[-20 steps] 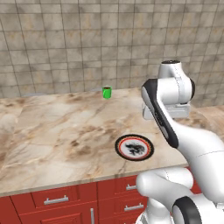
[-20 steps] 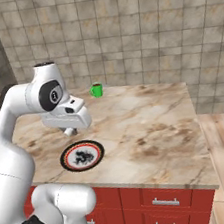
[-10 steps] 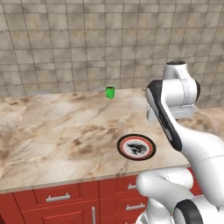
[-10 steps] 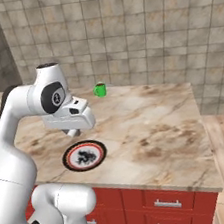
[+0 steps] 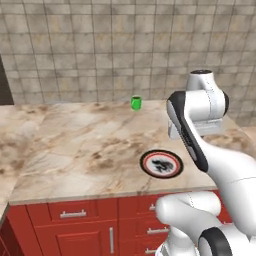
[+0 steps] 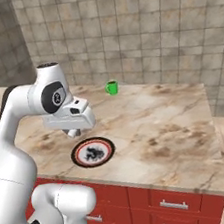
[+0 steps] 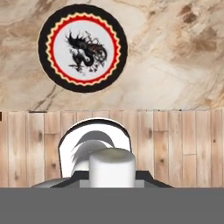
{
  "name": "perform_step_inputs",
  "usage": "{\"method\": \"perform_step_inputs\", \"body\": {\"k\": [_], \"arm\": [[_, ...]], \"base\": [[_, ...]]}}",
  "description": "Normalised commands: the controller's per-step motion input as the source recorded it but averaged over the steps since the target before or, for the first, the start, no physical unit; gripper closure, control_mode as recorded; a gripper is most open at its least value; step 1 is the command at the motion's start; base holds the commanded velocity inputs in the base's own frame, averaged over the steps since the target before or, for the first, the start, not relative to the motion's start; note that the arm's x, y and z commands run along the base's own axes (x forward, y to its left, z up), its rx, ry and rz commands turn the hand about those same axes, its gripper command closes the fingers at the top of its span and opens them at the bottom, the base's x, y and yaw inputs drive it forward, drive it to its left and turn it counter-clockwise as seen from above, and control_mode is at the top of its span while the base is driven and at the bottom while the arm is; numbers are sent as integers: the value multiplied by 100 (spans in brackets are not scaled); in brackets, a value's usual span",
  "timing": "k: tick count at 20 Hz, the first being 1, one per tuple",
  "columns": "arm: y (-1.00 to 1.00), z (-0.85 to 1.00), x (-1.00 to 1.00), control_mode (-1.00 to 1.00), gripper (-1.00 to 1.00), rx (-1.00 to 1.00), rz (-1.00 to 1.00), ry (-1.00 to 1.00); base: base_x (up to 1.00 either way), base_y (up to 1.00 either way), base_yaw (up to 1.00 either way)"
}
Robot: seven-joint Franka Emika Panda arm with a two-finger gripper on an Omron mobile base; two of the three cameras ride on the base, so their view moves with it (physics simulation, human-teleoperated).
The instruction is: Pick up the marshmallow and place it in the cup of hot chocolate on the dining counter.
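Marbled desk (image 5: 75,145) spreads beneath the white arm (image 6: 20,127), raised over its near edge so the load can travel. Between them, a black-and-red rimmed plate (image 5: 161,164) lies bare near the front. Far back by the tiled wall stands the green cup of hot chocolate (image 6: 112,87), well apart. Closed jaws pinch the marshmallow (image 7: 111,168), carried high for the trip to the cup.

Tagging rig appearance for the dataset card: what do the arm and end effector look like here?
Glossy white arm with rounded, tube-like links and dark grey joint bands. A round dark cap with a small white mark sits on the joint above the wrist. The hand block is white and boxy. The end effector is small and light grey under it. No cables or other markings visible.
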Motion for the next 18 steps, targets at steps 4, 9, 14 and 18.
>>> {"method": "perform_step_inputs", "body": {"k": [4, 9, 14, 18], "arm": [[0, 0, 0, 100, 100, 0, 0, 0], [0, 0, 0, 100, 100, 0, 0, 0], [0, 0, 0, 100, 100, 0, 0, 0], [0, 0, 0, 100, 100, 0, 0, 0]], "base": [[-78, -40, 17], [-69, -89, 3], [-42, -100, 14], [-42, -100, 22]]}}
